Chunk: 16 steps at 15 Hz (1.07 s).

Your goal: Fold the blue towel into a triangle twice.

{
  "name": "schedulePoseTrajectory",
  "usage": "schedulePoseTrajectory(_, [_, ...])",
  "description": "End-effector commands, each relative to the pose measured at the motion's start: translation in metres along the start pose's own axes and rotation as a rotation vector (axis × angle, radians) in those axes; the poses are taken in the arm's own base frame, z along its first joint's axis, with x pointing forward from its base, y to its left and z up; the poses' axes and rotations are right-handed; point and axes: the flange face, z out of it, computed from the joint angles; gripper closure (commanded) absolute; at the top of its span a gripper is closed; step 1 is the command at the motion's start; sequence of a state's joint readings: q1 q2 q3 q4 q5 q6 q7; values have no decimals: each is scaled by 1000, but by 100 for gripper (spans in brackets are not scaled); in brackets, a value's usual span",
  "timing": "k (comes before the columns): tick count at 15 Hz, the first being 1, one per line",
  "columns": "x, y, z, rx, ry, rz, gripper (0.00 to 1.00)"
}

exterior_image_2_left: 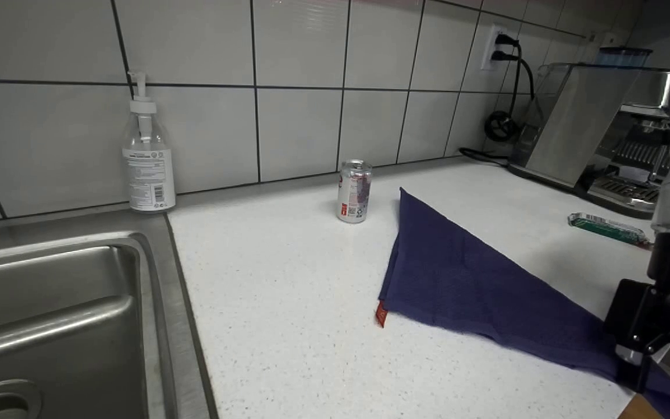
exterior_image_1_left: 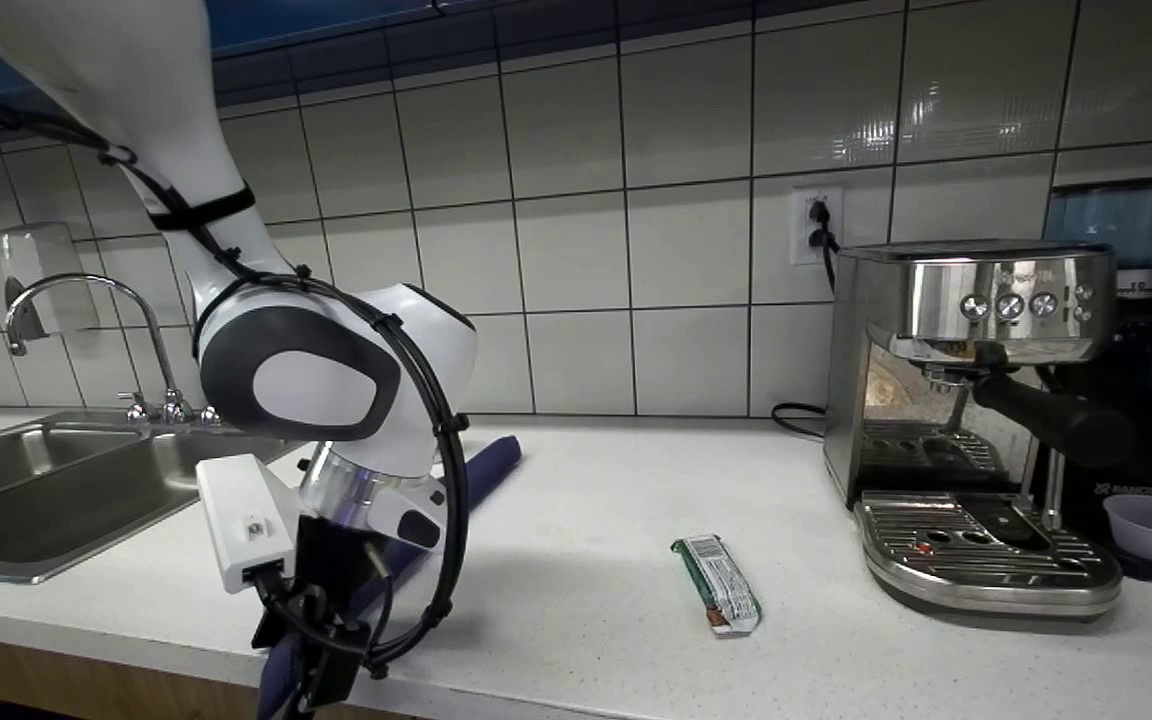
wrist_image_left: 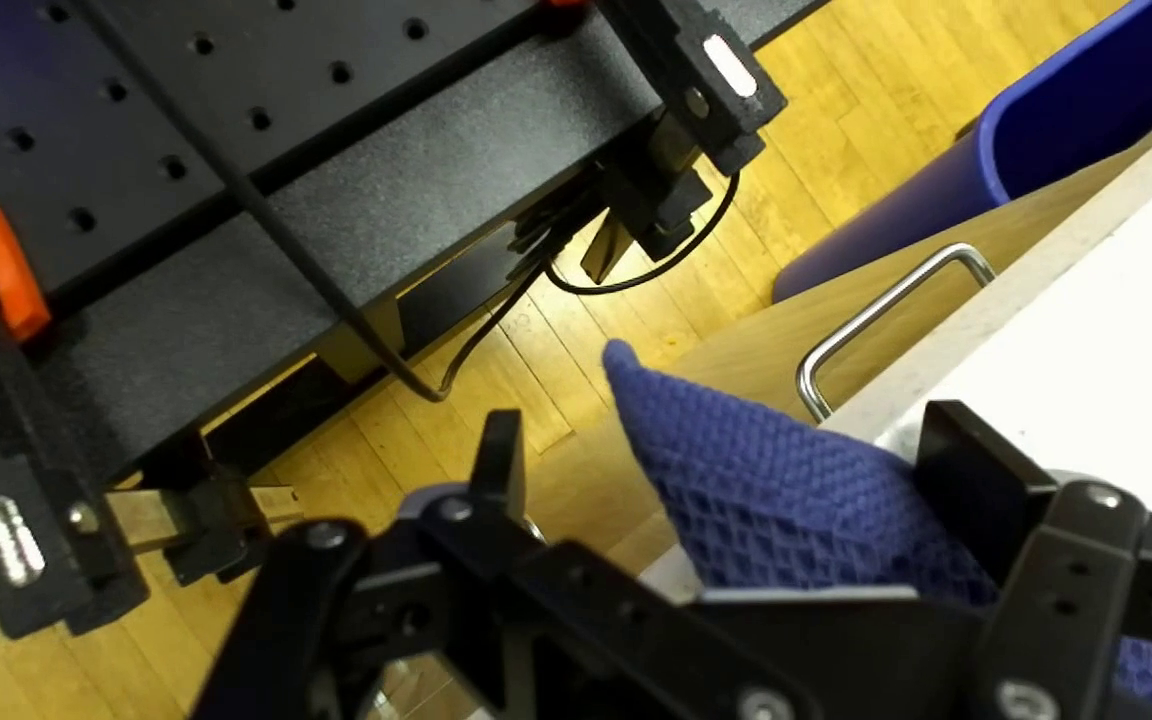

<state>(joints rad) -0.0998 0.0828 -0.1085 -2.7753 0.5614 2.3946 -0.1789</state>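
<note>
Pale tiles point(exterior_image_1_left: 686, 250) back a white tabletop point(exterior_image_2_left: 277, 291). Over its front edge hangs the tool point(wrist_image_left: 746, 465) — in the wrist view we see its fingers point(wrist_image_left: 503, 465) wide apart, with a corner of the blue towel point(wrist_image_left: 786, 490) showing between them, closer to one than the other. We cannot tell whether either touches the towel. From the tool the towel stretches back over the tabletop, roughly a triangle, a red tag point(exterior_image_2_left: 381, 315) at one corner. Farther out we find a silver-green packet point(exterior_image_1_left: 721, 588), apart from the towel, then a coffee machine point(exterior_image_1_left: 936, 400). A can point(exterior_image_2_left: 353, 195) stands upright near the towel's far corner — and, well apart from it, a pump bottle point(exterior_image_2_left: 149, 174) by the sink point(exterior_image_2_left: 178, 326).
</note>
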Motion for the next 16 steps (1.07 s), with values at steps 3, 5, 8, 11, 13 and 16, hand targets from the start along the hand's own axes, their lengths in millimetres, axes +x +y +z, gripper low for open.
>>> schedulePoseTrajectory(3, [4, 11, 5, 69, 17, -46, 0])
schedulePoseTrajectory(5, [3, 12, 6, 88, 16, -59, 0])
schedulePoseTrajectory(8, [4, 13, 5, 100, 22, -72, 11])
schedulePoseTrajectory(11, [4, 13, 3, 114, 26, -86, 42])
schedulePoseTrajectory(13, [1, 14, 1, 114, 29, -88, 56])
schedulePoseTrajectory(16, [1, 13, -4, 105, 29, -90, 81])
